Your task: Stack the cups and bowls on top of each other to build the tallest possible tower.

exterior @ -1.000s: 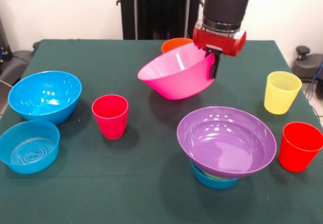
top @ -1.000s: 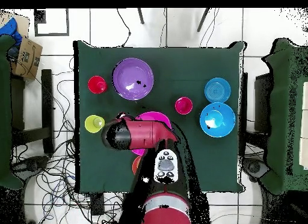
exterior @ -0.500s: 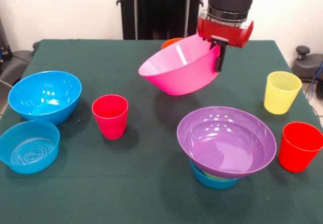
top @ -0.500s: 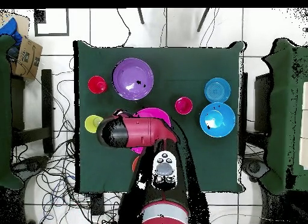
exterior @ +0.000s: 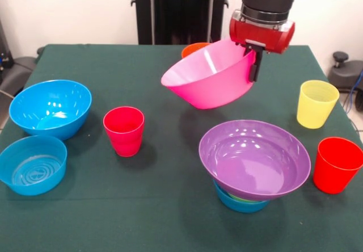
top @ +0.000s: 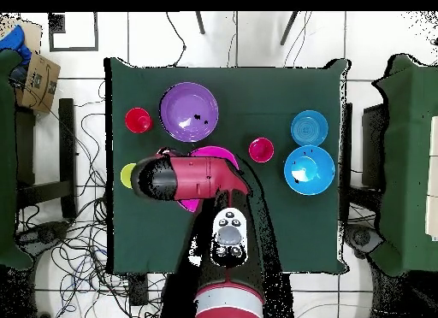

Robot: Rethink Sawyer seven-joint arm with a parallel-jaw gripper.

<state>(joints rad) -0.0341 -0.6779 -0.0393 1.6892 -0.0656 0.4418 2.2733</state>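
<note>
Far left of the gripper [exterior: 253,64], a big blue bowl [exterior: 50,108] and a shallower blue bowl [exterior: 32,164] sit on the green tabletop [exterior: 142,206]. A red cup [exterior: 123,130] stands lower left of it. The gripper is clamped on the rim of the pink bowl [exterior: 210,76], holding it tilted in the air. Below stands the purple bowl [exterior: 254,158] on a small blue bowl [exterior: 241,202]. To its right are a yellow cup [exterior: 316,103] and another red cup [exterior: 337,164].
</note>
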